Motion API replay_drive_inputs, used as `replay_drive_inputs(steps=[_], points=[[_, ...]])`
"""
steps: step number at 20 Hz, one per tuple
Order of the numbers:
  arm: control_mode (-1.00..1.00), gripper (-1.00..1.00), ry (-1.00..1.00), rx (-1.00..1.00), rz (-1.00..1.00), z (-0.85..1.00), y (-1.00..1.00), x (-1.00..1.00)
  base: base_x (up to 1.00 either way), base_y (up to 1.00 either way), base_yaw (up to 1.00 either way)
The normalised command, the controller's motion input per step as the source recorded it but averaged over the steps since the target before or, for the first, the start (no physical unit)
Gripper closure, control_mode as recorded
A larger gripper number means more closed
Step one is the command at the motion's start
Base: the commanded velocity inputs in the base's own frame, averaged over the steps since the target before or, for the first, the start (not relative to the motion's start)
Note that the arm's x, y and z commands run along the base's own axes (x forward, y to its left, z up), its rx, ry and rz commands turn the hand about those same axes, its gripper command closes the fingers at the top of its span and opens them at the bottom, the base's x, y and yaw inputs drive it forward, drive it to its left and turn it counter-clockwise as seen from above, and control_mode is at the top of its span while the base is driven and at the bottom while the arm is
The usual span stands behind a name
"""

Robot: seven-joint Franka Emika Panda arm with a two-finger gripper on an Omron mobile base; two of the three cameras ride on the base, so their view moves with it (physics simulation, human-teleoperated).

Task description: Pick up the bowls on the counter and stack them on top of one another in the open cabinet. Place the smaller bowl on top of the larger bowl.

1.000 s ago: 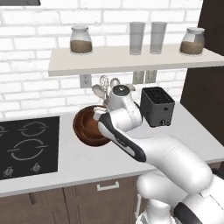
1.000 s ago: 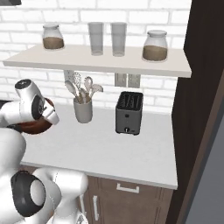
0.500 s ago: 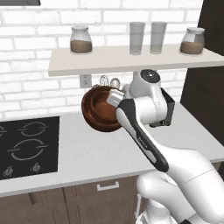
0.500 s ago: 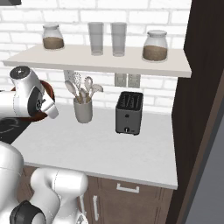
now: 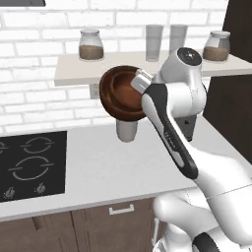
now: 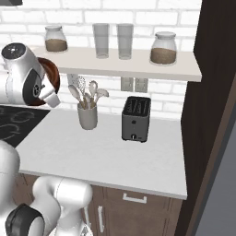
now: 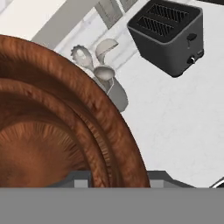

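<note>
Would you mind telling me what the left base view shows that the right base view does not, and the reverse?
Left base view alone: the bowl's open inside, tipped on its side above the counter, and more of the black cooktop.

Right base view alone: the black toaster in full, the utensils standing in the grey cup, and more of the dark tall cabinet side.

Both: the shelf with two jars and two glasses, white brick, and the held bowl level with the shelf edge.

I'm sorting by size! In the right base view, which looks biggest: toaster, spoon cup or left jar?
1. Toaster, clearly biggest.
2. Spoon cup and left jar look much alike; the jar sits higher and farther back, so ranking them is unsure.
</note>
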Motion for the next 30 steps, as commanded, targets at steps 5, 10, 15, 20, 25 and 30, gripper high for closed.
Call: replay_drive_inputs(steps=[5,10,15,20,25,30], points=[[-1.00,1.00,-0.01,0.00,-0.19,1.00,0.00,0.17,0.00,0.00,0.00],[-1.00,1.00,0.00,0.00,-0.22,0.80,-0.10,0.73,0.00,0.00,0.00],[-1.00,1.00,0.01,0.01,-0.04,0.03,-0.46,0.87,0.00,0.00,0.00],[-1.00,1.00,0.00,0.00,0.00,0.00,-0.29,0.79,0.00,0.00,0.00],[-1.00,1.00,0.00,-0.03,0.00,-0.32,0.00,0.33,0.00,0.00,0.00],[-1.00,1.00,-0.03,0.00,0.00,-0.22,0.06,0.34,0.00,0.00,0.00]])
